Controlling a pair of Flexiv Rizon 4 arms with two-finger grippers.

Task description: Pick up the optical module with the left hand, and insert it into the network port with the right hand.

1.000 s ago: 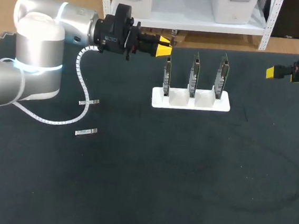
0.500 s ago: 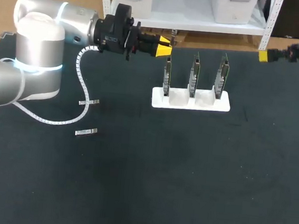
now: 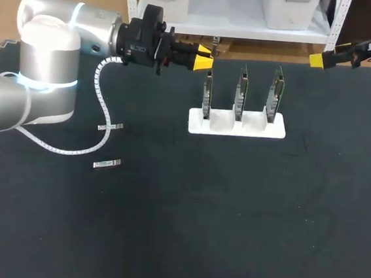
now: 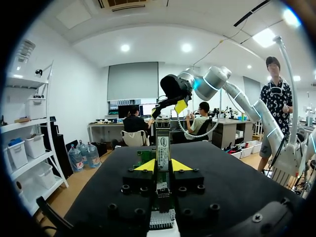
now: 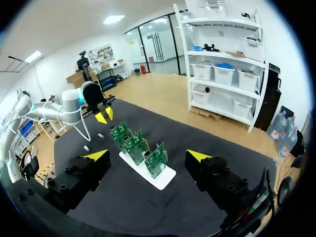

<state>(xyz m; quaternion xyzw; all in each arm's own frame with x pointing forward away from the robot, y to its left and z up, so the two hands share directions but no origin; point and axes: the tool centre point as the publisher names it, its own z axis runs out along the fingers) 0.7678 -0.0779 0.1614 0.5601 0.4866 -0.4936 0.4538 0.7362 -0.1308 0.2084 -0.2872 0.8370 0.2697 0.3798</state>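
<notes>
Presently, the left end effector [image 3: 204,62] is over the far left part of the dark worktop [image 3: 231,215], its yellow tips pointing across toward the right; it is closed on the optical module [image 4: 163,140]. In the left wrist view the module stands upright between the two fingers, gripped from both sides at its lower part, with its labelled upper part projecting well past the tips. In the head view the module shows as a thin grey piece at the yellow tips.

A white holder [image 3: 236,125] sits on the far middle of the worktop; three green circuit boards [image 3: 241,95] stand upright in it on edge, side by side in a row. The left end effector's tips are close to the top of the leftmost board; contact cannot be judged, though the left wrist view shows a green board edge just behind the held module.

The right end effector [image 3: 319,60] is at the far right corner of the worktop, well apart from the holder; in the right wrist view [image 5: 148,156] its fingers stand spread wide with nothing between them, and the holder and boards lie ahead of it on the worktop.

Two small silver bars [image 3: 107,163] lie flat on the left part of the worktop, one beyond the other, apart from each other and well apart from the holder.
</notes>
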